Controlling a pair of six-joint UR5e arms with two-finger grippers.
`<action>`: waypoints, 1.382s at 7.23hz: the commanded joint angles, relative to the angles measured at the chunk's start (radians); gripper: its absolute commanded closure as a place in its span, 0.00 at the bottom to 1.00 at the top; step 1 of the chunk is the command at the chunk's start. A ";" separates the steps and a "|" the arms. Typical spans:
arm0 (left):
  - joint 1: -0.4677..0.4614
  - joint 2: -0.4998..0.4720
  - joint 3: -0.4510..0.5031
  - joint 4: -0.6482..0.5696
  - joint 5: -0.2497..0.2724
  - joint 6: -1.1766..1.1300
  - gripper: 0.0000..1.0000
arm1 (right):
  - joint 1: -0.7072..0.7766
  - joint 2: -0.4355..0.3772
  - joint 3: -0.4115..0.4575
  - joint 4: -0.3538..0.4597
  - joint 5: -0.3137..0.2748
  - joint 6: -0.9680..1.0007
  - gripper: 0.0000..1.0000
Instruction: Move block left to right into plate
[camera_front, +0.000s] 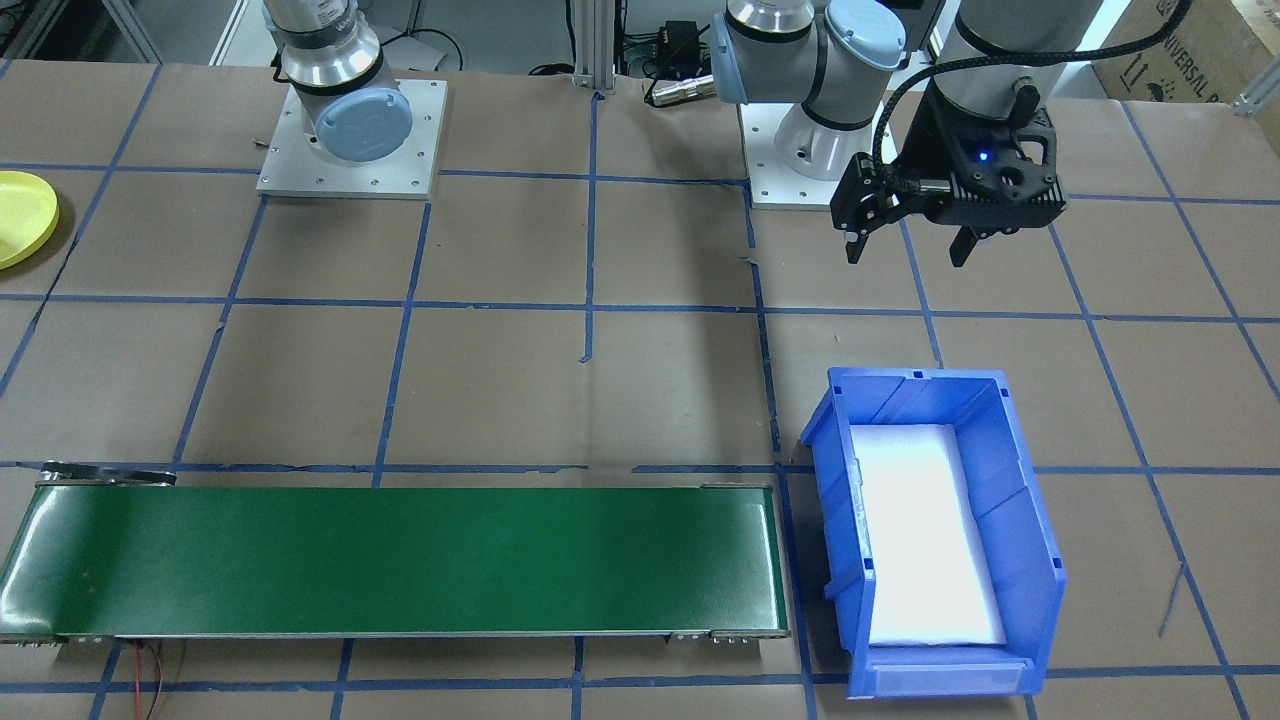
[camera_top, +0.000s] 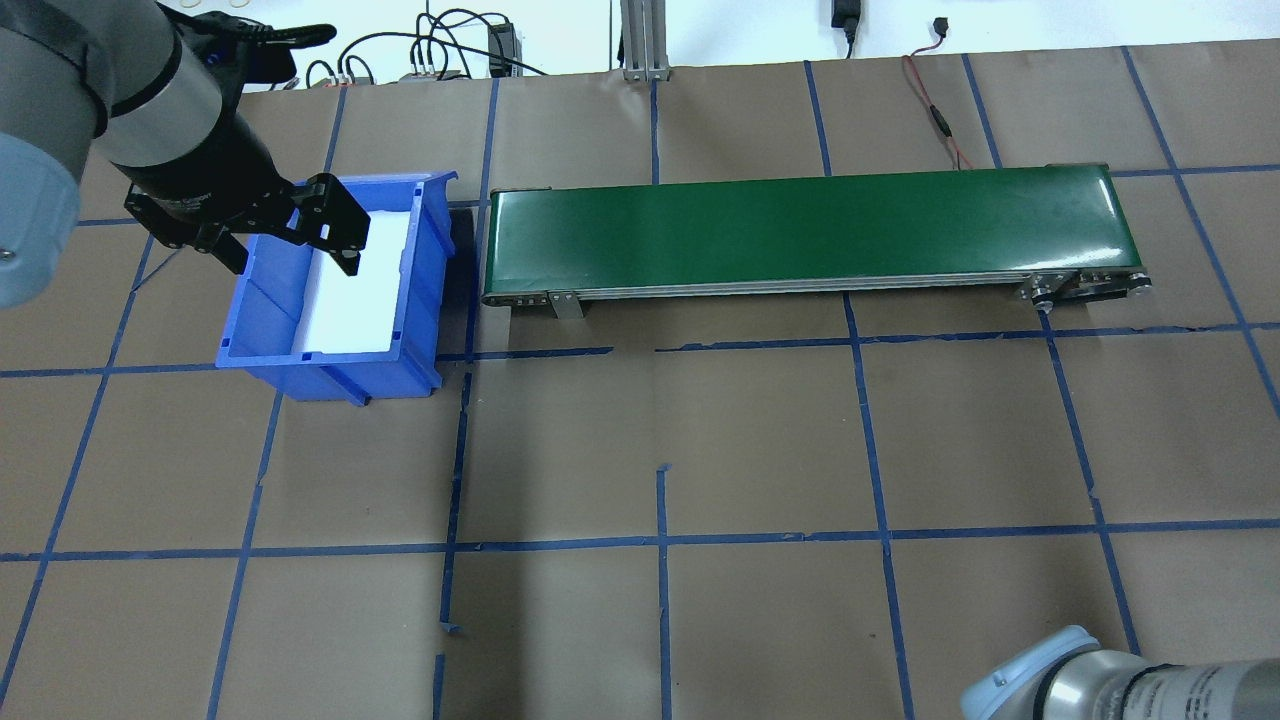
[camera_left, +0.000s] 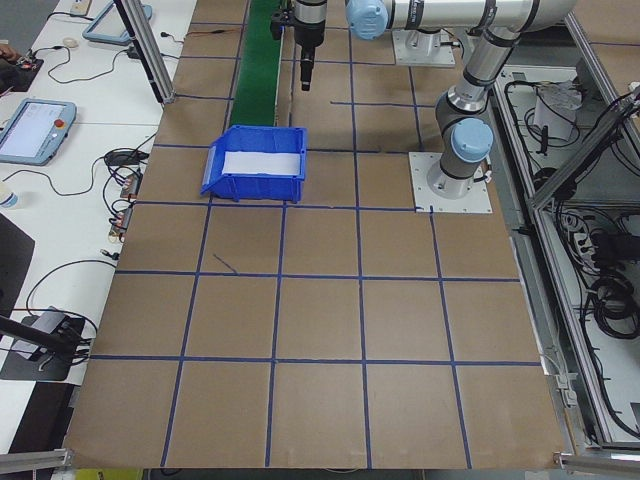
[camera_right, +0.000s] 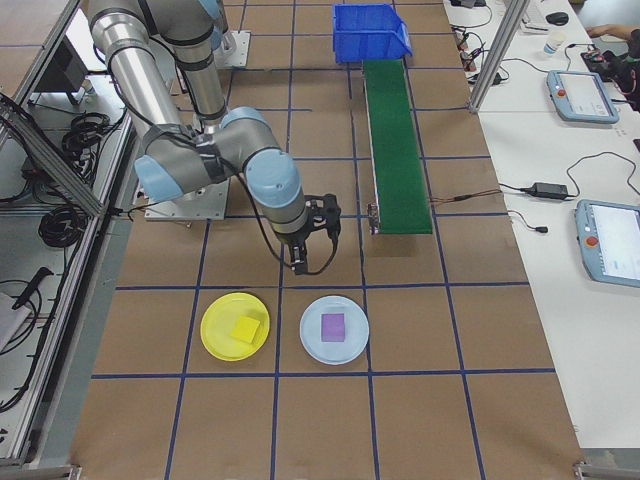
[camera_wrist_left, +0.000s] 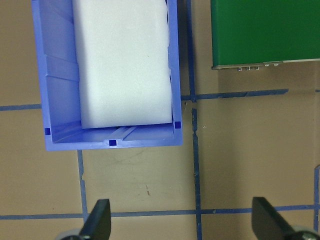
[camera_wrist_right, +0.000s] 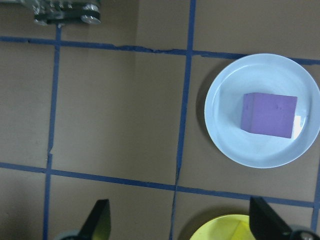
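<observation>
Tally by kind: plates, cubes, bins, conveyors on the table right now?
Plates: 2, the round yellow plastic plate and the round pale blue plate
Cubes: 2, the yellow cube and the purple cube, one on each plate
Bins: 1, the blue rectangular plastic bin
Conveyors: 1, the green belt conveyor
Total: 6

You can see only a slice of the yellow plate (camera_front: 22, 215) at the picture's edge, and the right wrist view cuts off most of it, maybe hiding its block.
</observation>
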 joint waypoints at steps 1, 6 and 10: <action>0.000 0.000 0.000 0.000 0.000 0.000 0.00 | 0.210 -0.071 -0.010 0.069 -0.064 0.278 0.07; 0.000 0.000 0.000 0.000 0.000 0.000 0.00 | 0.690 -0.153 -0.018 0.129 -0.144 0.859 0.08; 0.000 0.000 -0.002 0.000 0.000 0.000 0.00 | 1.017 -0.095 -0.107 0.118 -0.159 1.262 0.08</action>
